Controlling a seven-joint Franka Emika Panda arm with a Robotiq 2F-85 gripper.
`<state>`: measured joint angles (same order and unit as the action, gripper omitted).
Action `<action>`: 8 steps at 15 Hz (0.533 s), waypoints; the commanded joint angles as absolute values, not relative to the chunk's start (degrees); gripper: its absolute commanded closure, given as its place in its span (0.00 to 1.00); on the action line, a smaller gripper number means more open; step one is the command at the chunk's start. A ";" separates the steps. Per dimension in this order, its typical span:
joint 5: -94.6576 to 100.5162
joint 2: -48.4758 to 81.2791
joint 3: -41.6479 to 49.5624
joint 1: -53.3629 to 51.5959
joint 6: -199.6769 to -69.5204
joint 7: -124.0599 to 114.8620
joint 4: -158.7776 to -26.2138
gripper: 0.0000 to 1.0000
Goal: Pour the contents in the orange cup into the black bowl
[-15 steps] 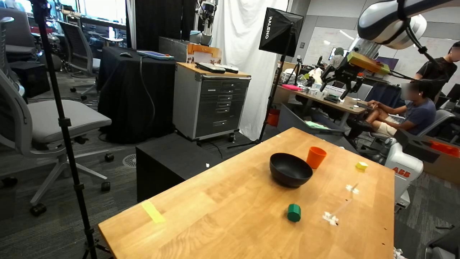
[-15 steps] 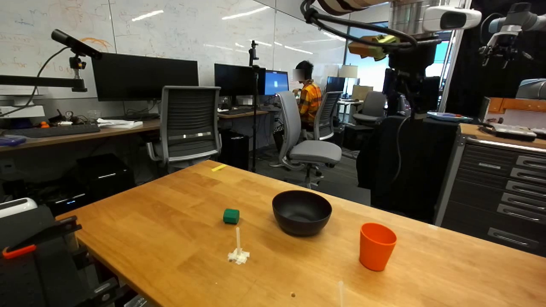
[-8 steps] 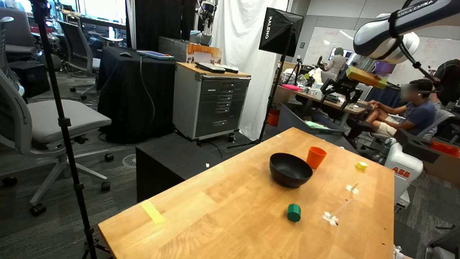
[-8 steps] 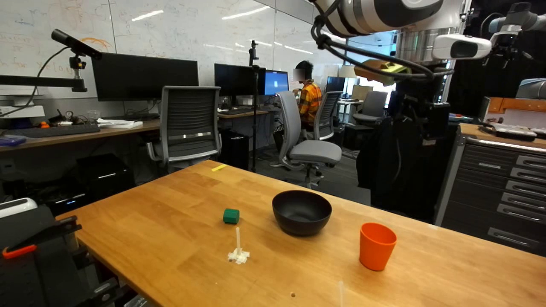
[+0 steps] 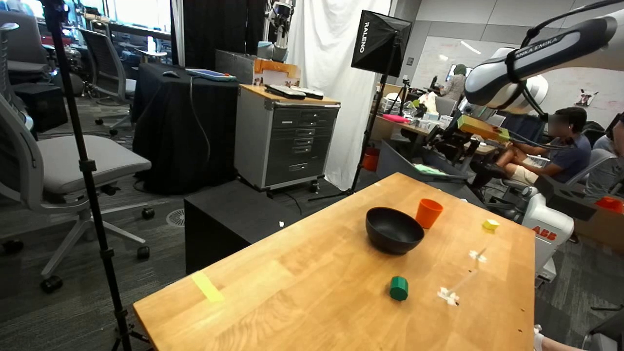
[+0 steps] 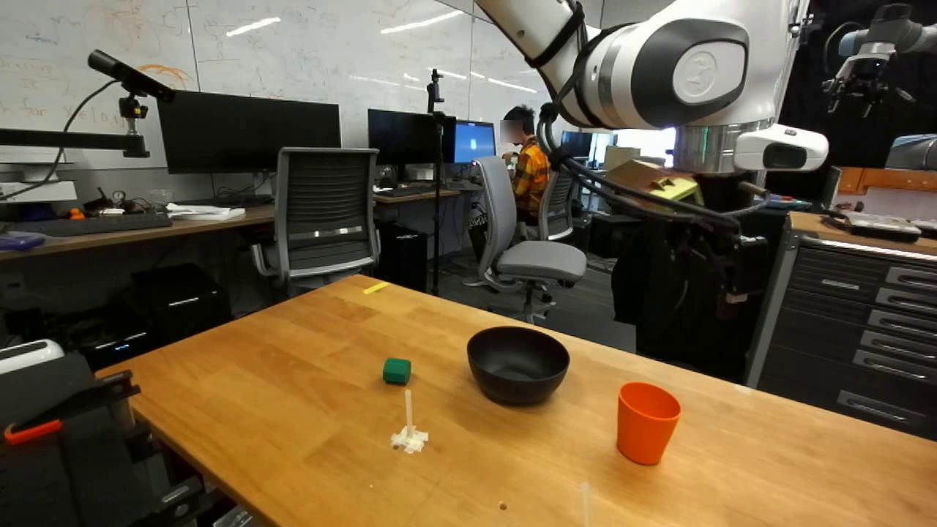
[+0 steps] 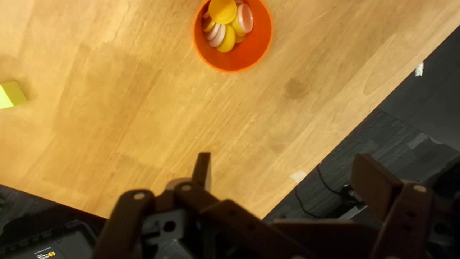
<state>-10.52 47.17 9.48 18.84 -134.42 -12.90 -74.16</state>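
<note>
The orange cup (image 6: 646, 432) stands upright on the wooden table in both exterior views, a short way from the black bowl (image 6: 517, 377). Seen from above in the wrist view, the orange cup (image 7: 251, 54) holds the contents (image 7: 225, 30), yellow and pale pinkish discs. Nothing shows inside the black bowl (image 5: 394, 234), which is out of the wrist view. My gripper (image 7: 284, 157) is open, its fingers wide apart with nothing between them. It hangs above and away from the cup, over the table's edge in the wrist view.
A yellow block (image 5: 490, 224) lies near the table's side edge. A green block (image 6: 397, 371) rests a short way from the bowl. Thin upright rods in white tape (image 6: 409, 440) are fixed to the table (image 5: 312, 287). A black box (image 5: 239, 214) stands beside it.
My arm has come down, bringing the open gripper lower in both exterior views. Cup, bowl and blocks have stayed where they were.
</note>
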 commanded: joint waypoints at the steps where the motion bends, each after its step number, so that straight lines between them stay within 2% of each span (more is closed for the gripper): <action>1: -10.28 49.59 9.30 18.68 -137.92 -11.88 -73.18 0.00; 8: -9.76 51.34 9.89 18.32 -137.35 -12.67 -73.88 0.00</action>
<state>-10.18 51.18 9.45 18.41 -137.16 -12.64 -74.13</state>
